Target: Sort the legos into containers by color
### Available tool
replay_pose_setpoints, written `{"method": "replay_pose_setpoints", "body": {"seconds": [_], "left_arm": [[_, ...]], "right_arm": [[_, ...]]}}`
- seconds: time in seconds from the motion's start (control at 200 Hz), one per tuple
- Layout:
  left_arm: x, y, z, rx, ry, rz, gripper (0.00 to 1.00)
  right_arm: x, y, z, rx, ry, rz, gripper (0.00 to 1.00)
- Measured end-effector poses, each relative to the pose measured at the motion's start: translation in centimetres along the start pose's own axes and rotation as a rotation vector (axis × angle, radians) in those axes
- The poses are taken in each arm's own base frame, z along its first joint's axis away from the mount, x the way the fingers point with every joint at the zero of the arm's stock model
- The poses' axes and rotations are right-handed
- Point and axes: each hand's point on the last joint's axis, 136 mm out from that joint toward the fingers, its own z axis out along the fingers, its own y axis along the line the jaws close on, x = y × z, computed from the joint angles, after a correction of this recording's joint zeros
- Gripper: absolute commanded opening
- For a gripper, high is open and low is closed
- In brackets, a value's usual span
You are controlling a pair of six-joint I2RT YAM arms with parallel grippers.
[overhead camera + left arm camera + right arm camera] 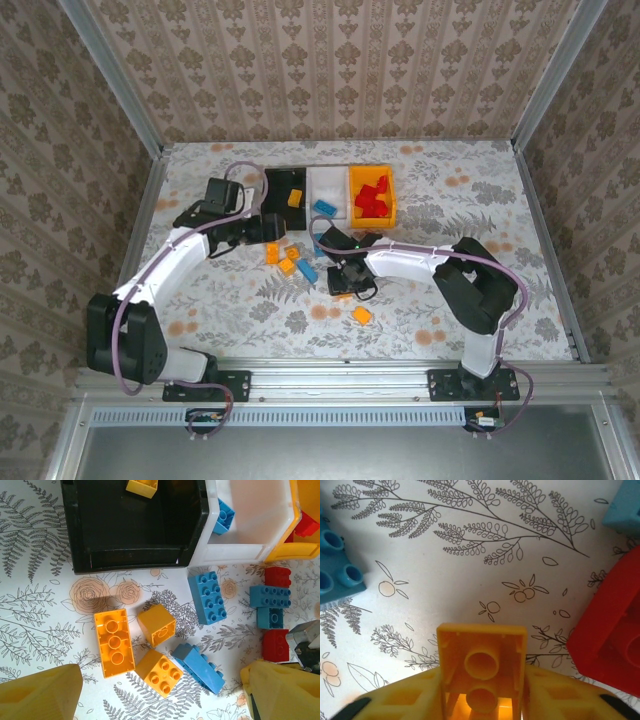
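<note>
My right gripper (482, 692) is shut on an orange-yellow lego (482, 662), hollow underside facing the camera, just above the table; in the top view the right gripper (345, 283) sits near the table's middle. A red lego (612, 635) lies to its right and a blue one (337, 572) to its left. My left gripper (160, 692) hangs open over a long orange lego (114, 642), an orange cube (156, 625), an orange studded square (159, 672) and a blue lego (199, 667). Beyond stand the containers: black bin (130, 560), white bin (240, 555), orange bin (290, 555).
The black bin holds an orange lego (141, 487), the white bin a blue one (223, 516), and the orange bin (390, 210) several red ones. More blue (207, 597) and red (277, 576) legos lie before the bins. One orange lego (361, 315) lies alone nearer the bases.
</note>
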Motion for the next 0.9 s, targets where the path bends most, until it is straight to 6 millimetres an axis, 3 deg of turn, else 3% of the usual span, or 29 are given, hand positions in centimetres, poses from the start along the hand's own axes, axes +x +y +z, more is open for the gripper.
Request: {"method": "replay_pose_setpoints", "body": {"seconds": [0.22,0.36,0.48,0.635,0.775,0.9], "left_arm": [[-0.7,0.0,-1.4,0.029,-0.037,-0.021,0.89],[-1.2,-0.8,-3.2,0.063,-0.085,-0.02,0.92],[-0.9,-1.5,-4.8,0.086,-0.125,-0.015,0.93],[0.3,-1.6,-6.8,0.091,-0.155,-0.015,0.96],[1.5,-1.4,-8.2,0.084,-0.155,-0.023,0.97],[3.0,-1.1,-8.8,0.076,-0.146,-0.028,0.97]], "right_arm": [[0.1,0.6,-0.8,0.004,-0.005,-0.018,0.35],[-1.6,2.1,-3.7,-0.039,-0.049,-0.031,0.35],[-6.0,5.1,-8.0,-0.12,-0.152,-0.066,0.35],[-13.5,8.4,-12.7,-0.215,-0.294,-0.085,0.35],[-19.4,10.3,-12.6,-0.257,-0.35,-0.1,0.35],[-23.4,11.0,-9.7,-0.269,-0.355,-0.099,0.35]]}}
